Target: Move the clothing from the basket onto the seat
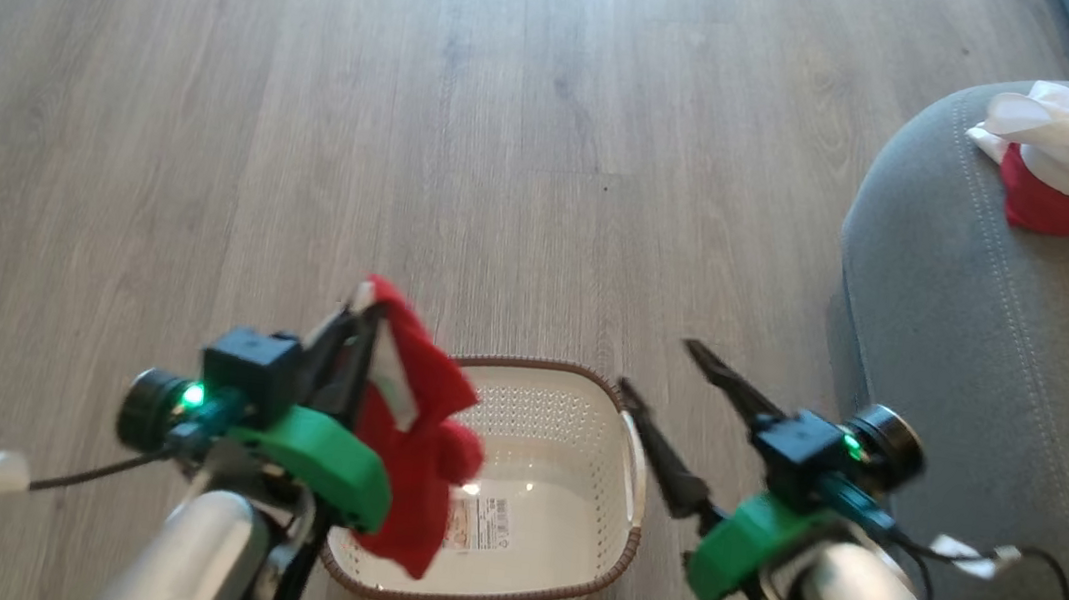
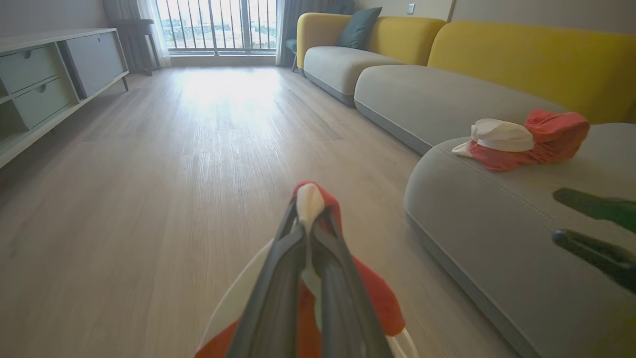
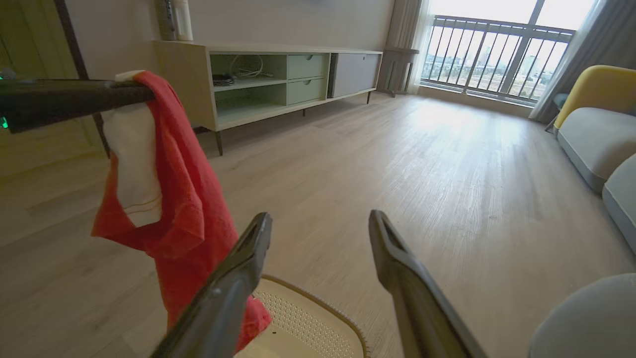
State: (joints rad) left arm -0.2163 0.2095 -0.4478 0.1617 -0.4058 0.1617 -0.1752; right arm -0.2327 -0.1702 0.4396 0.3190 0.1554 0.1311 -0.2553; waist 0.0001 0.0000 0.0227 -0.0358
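Holding the red garment [image 1: 413, 437] pinched in your left gripper [image 1: 361, 321] above the basket [image 1: 585, 386], bring it across to your right gripper and hand it over. Your right gripper [image 1: 658, 364] hangs spread and empty; bring it in to take hold of the garment.

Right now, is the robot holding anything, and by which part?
The left tool pinches a red garment by its top fold; the right tool holds nothing.

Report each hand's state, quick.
Left hand: closed on a red and white garment.
Right hand: open, holding nothing.
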